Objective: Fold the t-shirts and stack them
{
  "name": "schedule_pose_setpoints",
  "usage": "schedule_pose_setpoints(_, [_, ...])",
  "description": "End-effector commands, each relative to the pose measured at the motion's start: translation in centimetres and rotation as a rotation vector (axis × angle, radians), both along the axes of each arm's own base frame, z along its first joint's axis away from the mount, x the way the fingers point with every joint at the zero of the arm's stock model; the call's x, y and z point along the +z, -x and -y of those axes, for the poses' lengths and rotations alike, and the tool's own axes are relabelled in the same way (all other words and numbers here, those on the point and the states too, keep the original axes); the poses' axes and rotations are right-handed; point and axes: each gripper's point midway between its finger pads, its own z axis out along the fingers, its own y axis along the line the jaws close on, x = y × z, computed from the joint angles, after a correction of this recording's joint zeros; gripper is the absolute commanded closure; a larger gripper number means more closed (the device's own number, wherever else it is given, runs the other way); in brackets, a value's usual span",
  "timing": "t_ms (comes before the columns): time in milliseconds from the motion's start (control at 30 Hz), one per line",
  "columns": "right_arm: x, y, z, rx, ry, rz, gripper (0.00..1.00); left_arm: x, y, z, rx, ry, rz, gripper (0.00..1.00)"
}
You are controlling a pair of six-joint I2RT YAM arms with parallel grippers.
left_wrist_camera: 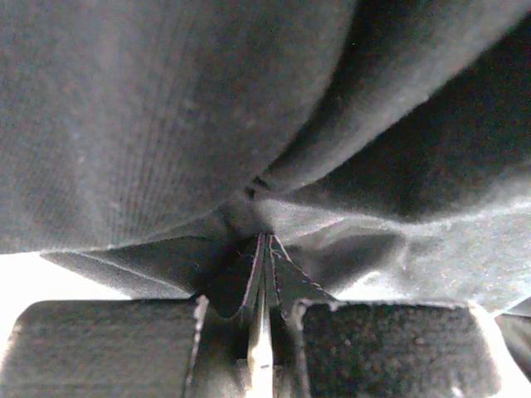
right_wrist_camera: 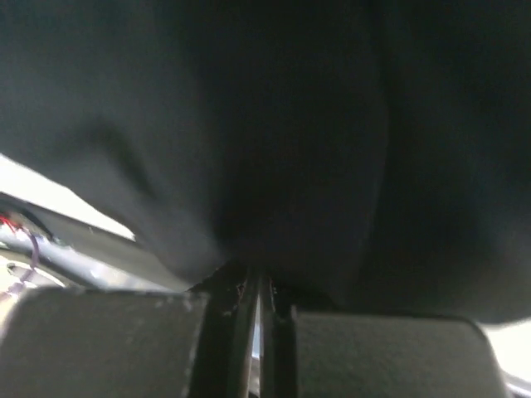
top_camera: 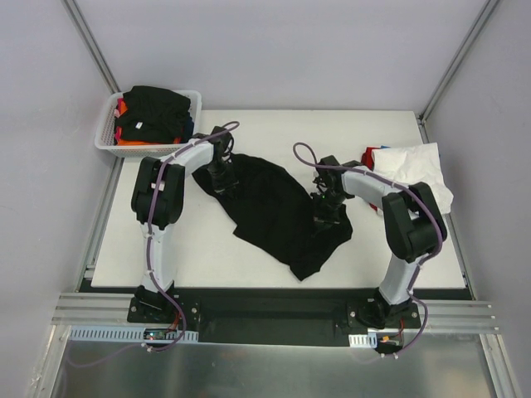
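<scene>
Black shirt in the middle of the table. Lies wrinkled and partly spread, runs from far left to near right, with one corner hanging toward the near edge. At its far left end, left gripper: pressed together, pinches a fold of the black shirt, seen clearly in the left wrist view, where the cloth bunches into the left gripper. At its right side, right gripper: also closed, nips the black shirt at the right gripper; dark and blurred there, so the fold itself hard to make out. Farther out, near the right edge of the table, a white shirt in a loose heap, touching a red shirt on its left. At the far left corner, just off the table, a basket with a second black shirt on top and orange cloth under it.
</scene>
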Motion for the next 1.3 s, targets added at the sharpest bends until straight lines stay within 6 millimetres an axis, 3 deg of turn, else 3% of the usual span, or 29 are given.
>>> schedule_pose_setpoints(0, [-1.2,-3.7,-0.1,-0.047,-0.054,0.034,0.99,0.4,2.0,-1.5,-0.033,-0.068,-0.015,1.00])
schedule_pose_setpoints(367, [-0.7,-10.6,3.0,-0.192,-0.108,0.057,0.99,1.8,3.5,-1.9,-0.032,-0.064,-0.012,1.00])
schedule_pose_setpoints(500, [-0.5,-12.9,3.7,-0.217,-0.129,0.062,0.99,1.3,4.8,-2.4,-0.021,-0.081,-0.040,1.00])
schedule_pose_setpoints(700, [-0.9,-14.6,4.8,-0.235,-0.126,0.054,0.99,1.5,5.2,-2.2,0.012,-0.074,-0.050,1.00])
schedule_pose_setpoints(800, [0.0,-15.1,4.9,-0.234,-0.156,0.075,0.99,1.7,5.1,-1.7,0.007,-0.071,-0.046,1.00])
schedule_pose_setpoints(867, [1.6,-14.9,4.3,-0.210,-0.197,0.104,0.86,2.6,4.2,-1.1,0.001,-0.057,-0.010,1.00])
schedule_pose_setpoints(900, [2.4,-14.8,4.1,-0.194,-0.209,0.126,0.77,3.3,3.9,-0.6,-0.011,-0.045,0.013,0.94])
schedule_pose_setpoints(933, [4.6,-14.5,4.1,-0.180,-0.222,0.181,0.64,4.2,3.4,-0.2,-0.023,-0.035,0.045,0.87])
schedule_pose_setpoints(967, [5.6,-14.0,3.9,-0.168,-0.228,0.200,0.58,6.3,2.4,0.6,-0.047,-0.010,0.116,0.76])
schedule_pose_setpoints(1000, [6.7,-13.6,3.9,-0.156,-0.240,0.227,0.54,7.5,2.0,1.2,-0.063,0.002,0.150,0.55])
schedule_pose_setpoints(1033, [8.6,-12.8,3.7,-0.147,-0.261,0.266,0.46,8.6,2.4,2.1,-0.094,0.008,0.167,0.42])
schedule_pose_setpoints(1067, [9.6,-12.2,3.7,-0.141,-0.268,0.282,0.45,10.9,1.8,2.8,-0.110,0.022,0.227,0.33])
schedule_pose_setpoints(1100, [10.4,-11.5,3.7,-0.137,-0.275,0.290,0.44,11.8,1.9,3.3,-0.125,0.018,0.248,0.21])
schedule_pose_setpoints(1167, [12.0,-9.6,3.3,-0.134,-0.295,0.308,0.45,13.7,3.1,4.4,-0.156,0.028,0.272,0.15])
schedule_pose_setpoints(1233, [12.4,-7.8,2.8,-0.140,-0.309,0.292,0.48,14.2,4.2,4.8,-0.166,0.040,0.266,0.09])
schedule_pose_setpoints(1267, [12.2,-5.9,2.2,-0.124,-0.311,0.276,0.48,14.1,5.8,5.2,-0.177,0.046,0.249,0.09])
